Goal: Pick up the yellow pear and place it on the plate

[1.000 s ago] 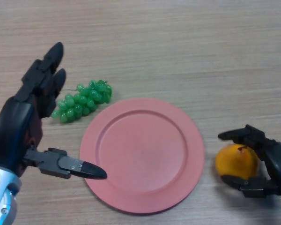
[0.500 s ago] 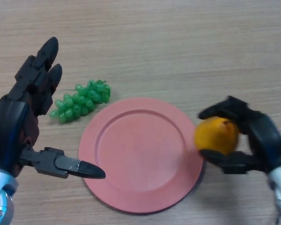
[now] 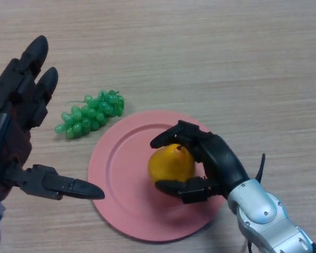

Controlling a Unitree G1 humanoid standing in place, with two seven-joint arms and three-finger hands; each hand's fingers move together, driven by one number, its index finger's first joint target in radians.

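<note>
**Pear held over the plate in the right hand**

The pear is yellow-orange, with its small dark stem end turned up and away from the robot. It sits in the grip of the right hand: the fingers curl over its far side and the thumb closes in under its near side, so the fruit is pinched between them, with the palm just to its right. Hand and pear both lie over the plate, right of its middle. Whether the pear touches the plate's surface or hangs a little above it cannot be told from this view.

The plate is round, pink-red, with a raised rim, and lies flat on the worktop, a pale wood-grain surface. The right forearm reaches in from the lower right corner, crossing the plate's near right rim.

Left of the right hand, past the plate's far left rim, lies a bunch of green grapes, close to the plate but apart from it.

Farther left still is the left hand, open and holding nothing. Its fingers point straight away from the robot, just left of the grapes, and its thumb sticks out to the right, with the tip near the plate's left rim.
</note>
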